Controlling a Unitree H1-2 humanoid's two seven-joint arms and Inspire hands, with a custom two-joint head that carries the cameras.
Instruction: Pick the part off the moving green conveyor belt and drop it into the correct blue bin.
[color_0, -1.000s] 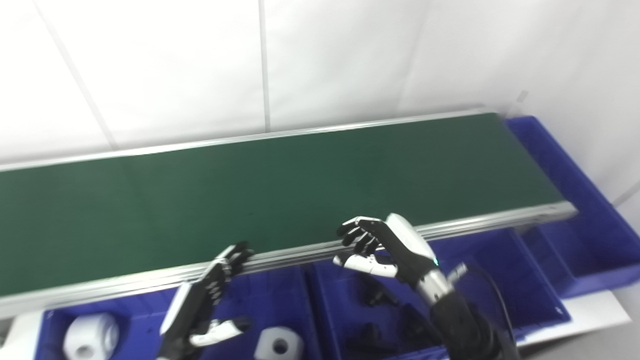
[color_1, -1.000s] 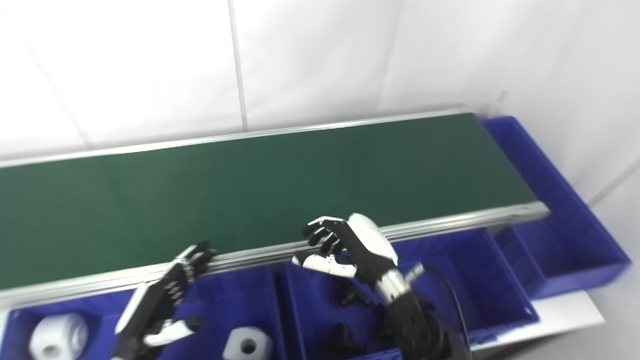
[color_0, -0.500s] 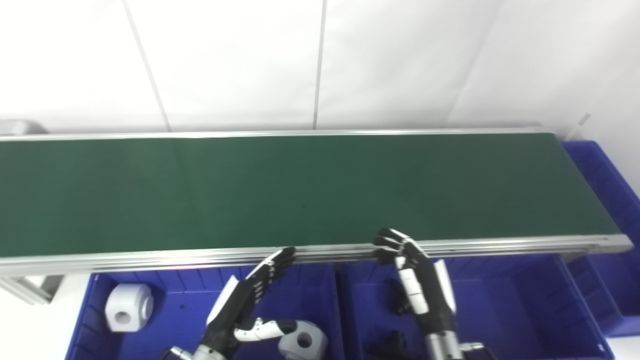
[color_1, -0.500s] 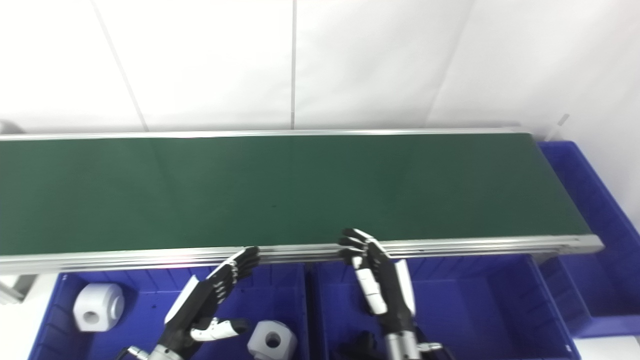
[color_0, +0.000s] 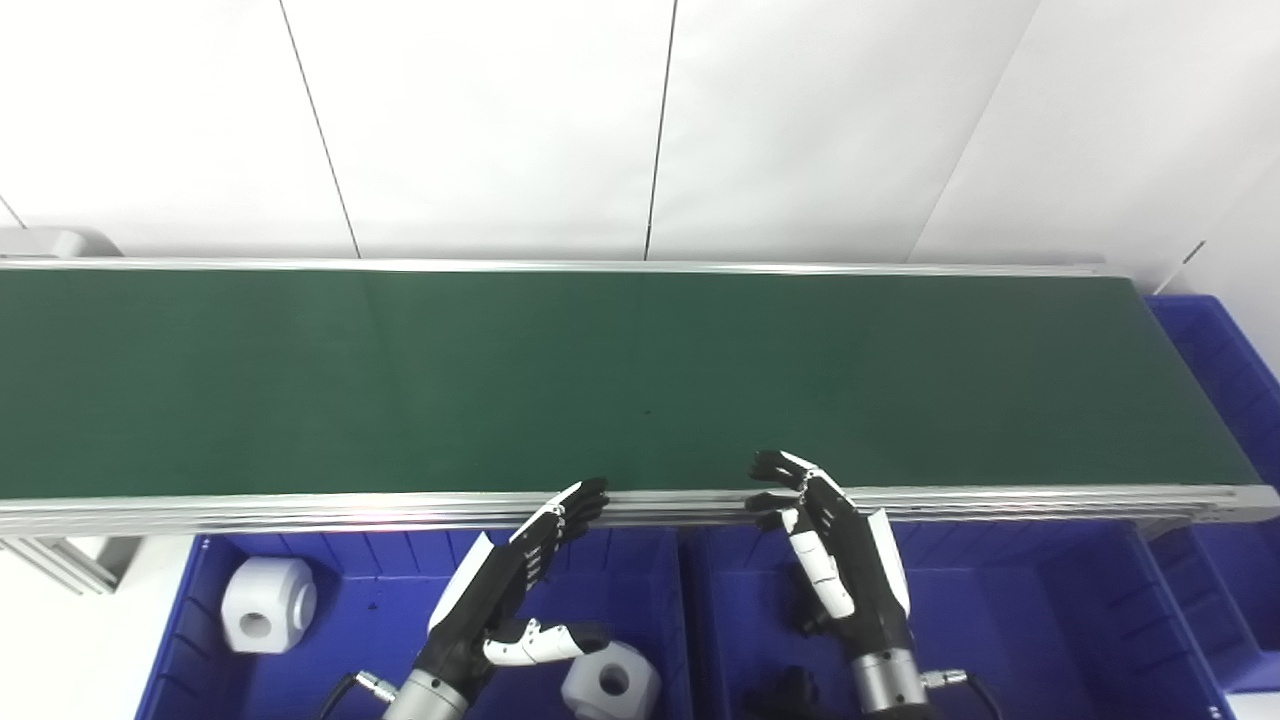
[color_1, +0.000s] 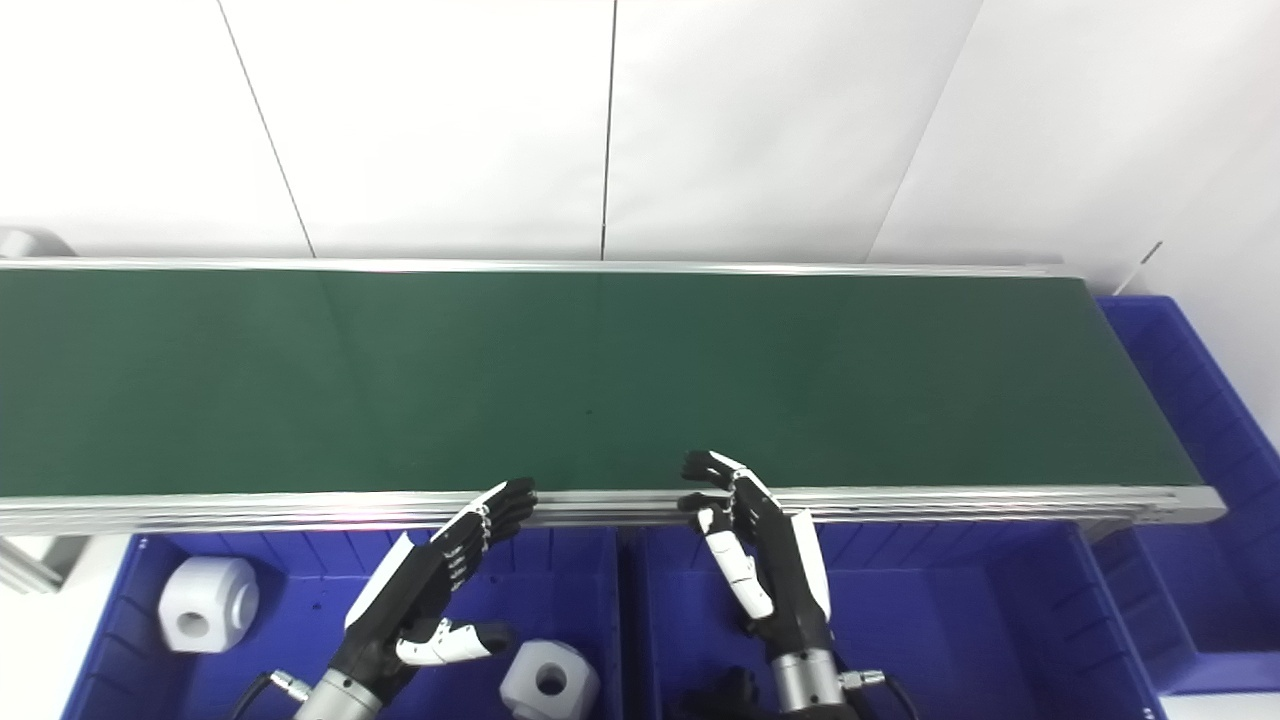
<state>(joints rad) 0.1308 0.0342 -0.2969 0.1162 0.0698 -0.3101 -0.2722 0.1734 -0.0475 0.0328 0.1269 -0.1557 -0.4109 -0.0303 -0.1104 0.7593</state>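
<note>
I see no part on the green belt (color_0: 640, 380); its dark surface runs bare from the left edge to its right end, framed by silver rails. The parts I can find lie in the blue bins along the belt's near rail. In the left bin (color_0: 200, 640) a white block with a round hole (color_0: 268, 605) sits near the left wall, and a second white block (color_0: 610, 682) lies at the bin's near right corner. In the middle bin (color_0: 1000, 620) dark parts (color_0: 785, 690) lie at the bottom edge, partly hidden by my right arm.

My left hand (color_0: 505, 590) hangs over the left bin, fingers straight and spread toward the near rail, thumb out sideways above the second block, holding nothing. My right hand (color_0: 835, 555) hangs over the middle bin, fingers loosely curled and apart, tips by the rail, also empty.

The left eye view shows more of the grey housing (color_0: 50, 243) at the belt's far left corner; the right eye view shows more of the end bin (color_1: 1200, 400) beyond the belt's right end.
</note>
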